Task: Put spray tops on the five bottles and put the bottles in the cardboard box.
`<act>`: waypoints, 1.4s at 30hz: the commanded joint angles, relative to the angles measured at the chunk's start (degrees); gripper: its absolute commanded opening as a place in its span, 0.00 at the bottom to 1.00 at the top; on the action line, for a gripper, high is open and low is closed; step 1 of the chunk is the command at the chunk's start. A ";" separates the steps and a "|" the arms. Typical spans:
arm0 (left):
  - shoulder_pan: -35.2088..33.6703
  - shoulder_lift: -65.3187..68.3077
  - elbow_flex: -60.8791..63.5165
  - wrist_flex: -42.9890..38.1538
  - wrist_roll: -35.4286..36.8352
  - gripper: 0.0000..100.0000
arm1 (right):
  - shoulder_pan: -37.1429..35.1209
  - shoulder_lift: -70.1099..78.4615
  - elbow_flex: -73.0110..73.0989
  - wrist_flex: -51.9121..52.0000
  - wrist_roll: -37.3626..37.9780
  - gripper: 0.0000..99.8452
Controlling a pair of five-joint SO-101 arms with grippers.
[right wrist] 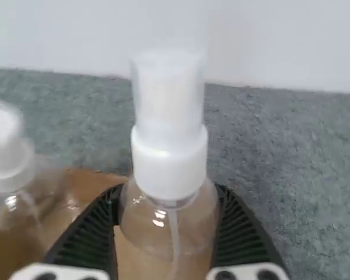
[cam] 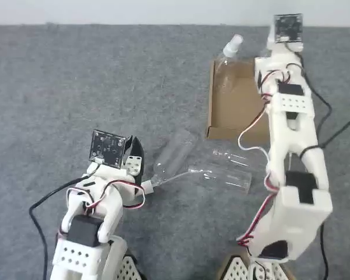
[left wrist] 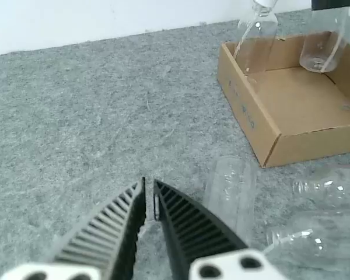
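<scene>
**Right wrist view: capped bottle gripped over the box**

Our right gripper is closed around a clear bottle just under its spray top, over the box. We judge it light, slick and squeezable (empty plastic), so the shoulder is the sensible hold. Our left gripper is all but closed on nothing, beside the uncapped bottles.
</scene>
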 commanded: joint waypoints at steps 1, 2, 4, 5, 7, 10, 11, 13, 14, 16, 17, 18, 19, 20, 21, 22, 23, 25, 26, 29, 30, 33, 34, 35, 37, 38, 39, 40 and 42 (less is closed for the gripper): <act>-0.26 -1.05 -0.66 -2.02 -0.53 0.01 | 1.10 1.80 -7.21 -1.54 -1.85 0.01; -0.26 -1.05 -0.66 -2.02 -0.53 0.01 | 0.92 2.95 -7.82 -1.54 -1.93 0.01; -0.26 -1.05 -0.66 -2.02 -0.53 0.01 | 0.84 4.62 -8.79 -1.80 -2.11 0.01; -0.26 -1.05 -0.66 -2.02 -0.53 0.01 | 0.84 5.23 -8.97 -2.77 -2.37 0.01; -0.26 -1.05 -0.66 -2.02 -0.53 0.01 | 1.10 6.20 -8.97 -5.05 -2.55 0.01; -0.26 -1.05 -0.66 -2.02 -0.53 0.01 | 1.01 7.25 -8.79 -6.11 -2.55 0.01; -0.26 -1.05 -0.66 -2.02 -0.53 0.01 | 0.92 7.52 -8.79 -6.11 -2.55 0.01; -0.26 -1.05 -0.66 -2.02 -0.53 0.01 | 0.84 8.04 -8.79 -6.29 -2.55 0.01; -0.26 -1.05 -0.66 -2.02 -0.53 0.01 | 0.84 8.40 -8.79 -6.46 -2.55 0.01; -0.26 -1.05 -0.66 -2.02 -0.53 0.01 | 0.84 9.01 -8.79 -6.46 -2.55 0.01; -0.26 -1.05 -0.66 -2.02 -0.53 0.01 | 0.84 9.27 -8.79 -6.46 -2.55 0.01; -0.26 -1.05 -0.66 -2.02 -0.53 0.01 | 0.84 9.54 -8.79 -6.55 -2.55 0.01; -0.26 -1.05 -0.57 -2.02 -0.53 0.01 | 0.84 9.71 -8.79 -6.55 -2.46 0.01; -0.26 -1.05 -0.57 -2.02 -0.53 0.01 | 0.84 9.89 -8.79 -6.55 -2.55 0.01; -0.26 -1.05 -0.57 -2.02 -0.53 0.01 | 0.84 10.07 -8.79 -6.55 -2.55 0.01; -0.26 -1.05 -0.57 -2.02 -0.53 0.01 | 0.75 10.07 -8.79 -6.55 -2.55 0.01; -0.26 -1.05 -0.57 -2.02 -0.53 0.01 | 0.75 10.07 -8.79 -6.55 -2.55 0.01; -0.26 -1.05 -0.57 -2.02 -0.53 0.01 | 0.75 10.07 -8.79 -6.55 -2.55 0.01; -0.26 -1.05 -0.57 -2.02 -0.53 0.01 | 0.75 10.07 -8.79 -6.55 -2.55 0.01; -0.26 -1.05 -0.57 -2.02 -0.53 0.01 | 0.75 10.07 -8.79 -6.55 -2.29 0.01; -0.26 -1.05 -0.57 -2.02 -0.53 0.01 | 0.75 10.07 -8.79 -6.55 -2.20 0.01; -0.26 -1.05 -0.57 -2.02 -0.53 0.01 | 0.75 10.07 -8.79 -6.55 -2.20 0.01; -0.26 -1.05 -0.57 -2.02 -0.53 0.01 | 0.75 10.07 -8.79 -6.55 -2.20 0.01; -0.26 -1.05 -0.57 -2.02 -0.53 0.01 | 0.75 10.07 -8.79 -6.55 -2.20 0.01; -0.26 -1.05 -0.57 -2.02 -0.53 0.01 | 0.66 10.07 -8.79 -6.55 -2.20 0.02; -0.26 -1.05 -0.57 -2.02 -0.53 0.01 | 0.40 10.07 -8.79 -6.55 -2.20 0.04; -0.26 -1.05 -0.57 -2.02 -0.53 0.01 | 0.13 10.07 -8.79 -6.37 -2.29 0.07; -0.26 -1.05 -0.57 -2.02 -0.53 0.01 | 0.04 10.07 -8.79 -6.20 -2.46 0.11; -0.26 -1.05 -0.57 -2.02 -0.53 0.01 | -0.57 10.07 -8.70 -6.11 -2.20 0.17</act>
